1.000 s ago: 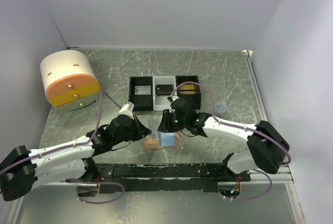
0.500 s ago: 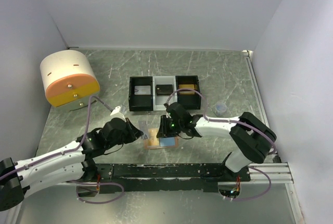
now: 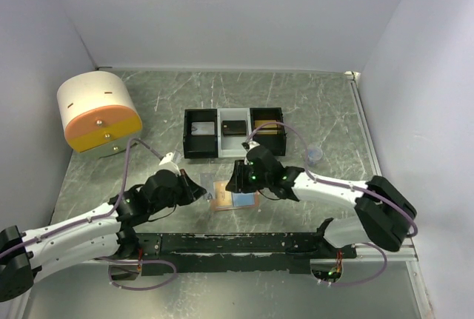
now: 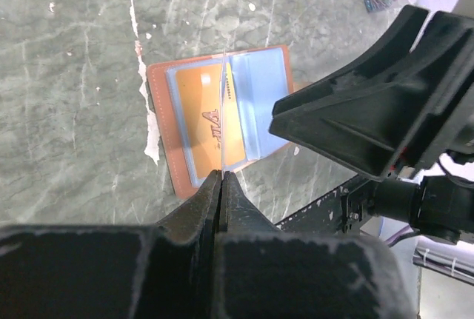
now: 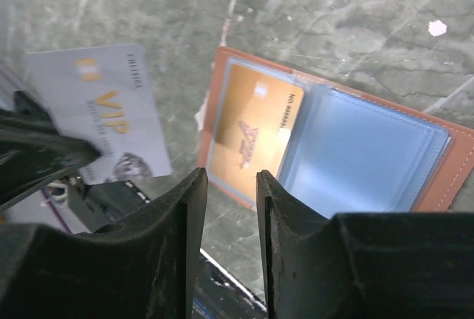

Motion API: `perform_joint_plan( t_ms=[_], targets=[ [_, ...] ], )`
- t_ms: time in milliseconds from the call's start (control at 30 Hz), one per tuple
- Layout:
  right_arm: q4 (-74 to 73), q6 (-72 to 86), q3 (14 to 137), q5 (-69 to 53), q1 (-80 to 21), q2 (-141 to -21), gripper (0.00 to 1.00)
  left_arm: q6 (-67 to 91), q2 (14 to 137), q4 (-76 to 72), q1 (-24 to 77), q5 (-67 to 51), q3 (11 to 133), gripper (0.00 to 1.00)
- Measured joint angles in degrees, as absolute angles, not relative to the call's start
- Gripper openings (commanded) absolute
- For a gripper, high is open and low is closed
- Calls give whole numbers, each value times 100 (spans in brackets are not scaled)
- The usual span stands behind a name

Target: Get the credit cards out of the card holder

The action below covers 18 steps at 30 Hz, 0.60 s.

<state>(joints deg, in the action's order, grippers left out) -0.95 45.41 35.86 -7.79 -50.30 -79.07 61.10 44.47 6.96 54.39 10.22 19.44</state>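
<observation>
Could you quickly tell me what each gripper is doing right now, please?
Left gripper: closed on a silver VIP card.
Right gripper: open, holding nothing, over the card holder.

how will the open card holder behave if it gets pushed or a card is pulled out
The card holder lies thin and flat on the smooth table, so it probably slides easily. Its middle fold suggests it is floppy and may flap shut. The gold card sits in a sleeve, so pulling it could drag the holder along.
</observation>
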Motion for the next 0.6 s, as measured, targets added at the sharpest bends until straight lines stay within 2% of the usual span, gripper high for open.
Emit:
perform_joint_plan(
  t_ms=[133, 333, 600],
  targets=[
    [344, 4545, 3227, -792, -4995, -7273, 41, 5994, 4206, 362, 5439, 832, 1699, 7],
    [1063, 4650, 2440, -978, -4727, -6499, 45, 5765, 3656, 104, 5439, 628, 1446, 7],
    [2412, 4912, 1957, -2283, -4287, -6337, 52, 5301, 3105, -340, 5437, 30, 1282, 7]
  ],
)
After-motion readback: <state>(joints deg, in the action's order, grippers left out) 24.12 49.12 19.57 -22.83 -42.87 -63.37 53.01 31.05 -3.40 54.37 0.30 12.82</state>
